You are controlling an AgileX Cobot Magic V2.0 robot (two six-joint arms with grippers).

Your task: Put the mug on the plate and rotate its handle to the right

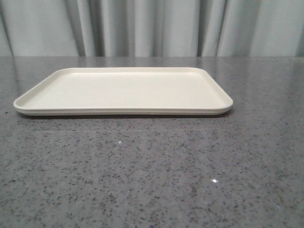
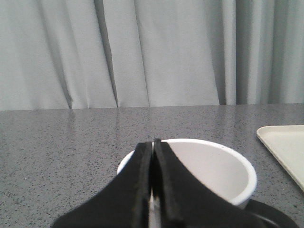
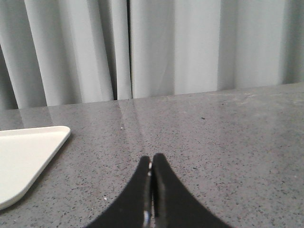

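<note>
The cream plate [image 1: 123, 90] lies flat at the middle of the grey table with nothing on it. Only the left wrist view shows the white mug [image 2: 213, 171], which stands upright on the table beside a corner of the plate [image 2: 285, 147]. Part of its black handle [image 2: 275, 216] shows on the side toward the plate. My left gripper [image 2: 153, 145] is shut, its fingertips meeting over the mug's near rim and hiding it. My right gripper [image 3: 151, 164] is shut over bare table, with a corner of the plate [image 3: 23, 156] off to one side. The front view shows neither gripper.
A grey speckled stone tabletop [image 1: 152, 180] stretches in front of the plate. A pale pleated curtain [image 1: 152, 28] hangs behind the table's far edge.
</note>
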